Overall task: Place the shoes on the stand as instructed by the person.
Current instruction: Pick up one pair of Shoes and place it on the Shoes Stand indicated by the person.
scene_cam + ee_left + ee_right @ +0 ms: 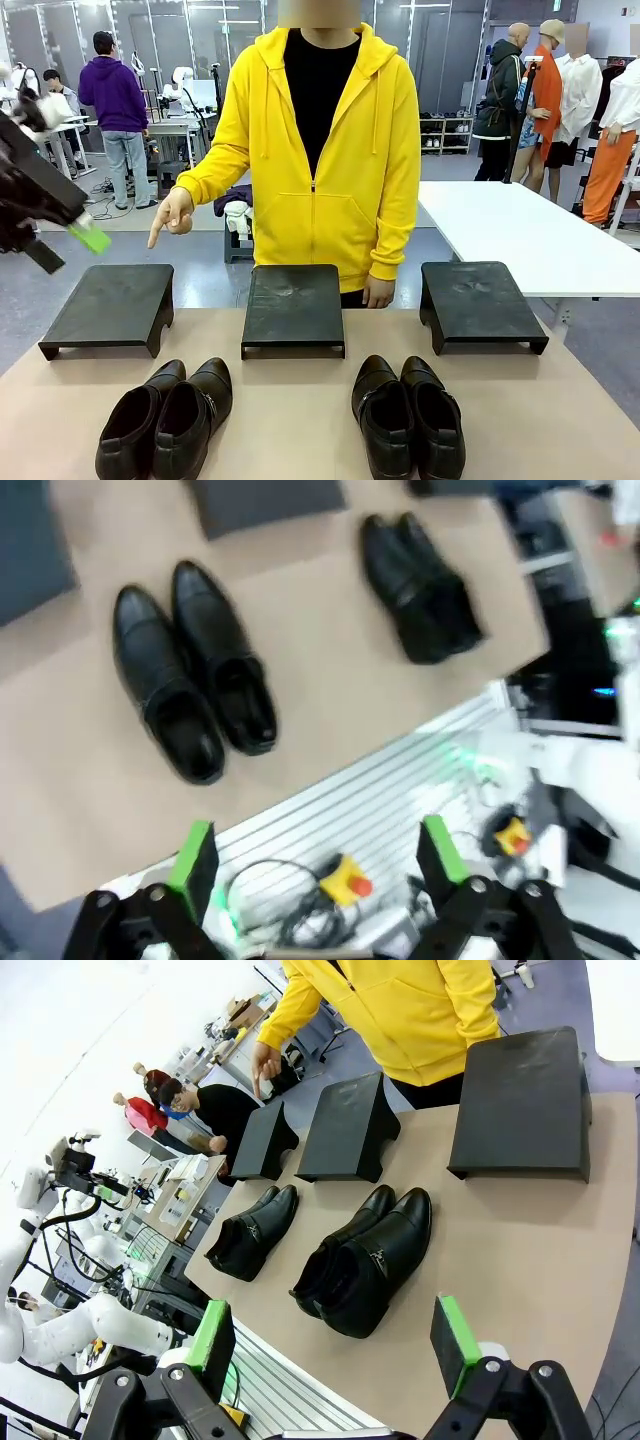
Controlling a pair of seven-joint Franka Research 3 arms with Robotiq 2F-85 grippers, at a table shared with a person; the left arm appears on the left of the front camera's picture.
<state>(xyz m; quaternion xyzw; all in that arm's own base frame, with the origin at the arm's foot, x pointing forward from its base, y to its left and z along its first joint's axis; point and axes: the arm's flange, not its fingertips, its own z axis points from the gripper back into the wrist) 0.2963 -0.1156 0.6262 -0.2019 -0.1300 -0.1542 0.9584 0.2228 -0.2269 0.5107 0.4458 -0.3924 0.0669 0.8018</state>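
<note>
Toward the near edge of the table [300, 440], two pairs of shoes: left pair [165, 420] close to the left stand [110, 305], right pair [408, 415] before the gap between middle stand [293, 305] and right stand [480, 300]. By the left stand's far corner, person's hand [175, 212] pointing down. Left gripper [318, 855] raised beyond the near left corner, jaws wide, empty. Right gripper [335, 1335] likewise agape, holding nothing.

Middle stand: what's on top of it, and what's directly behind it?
Nothing lies on the middle stand; its top is bare. Behind it stands the person, whose legs it hides.
</note>
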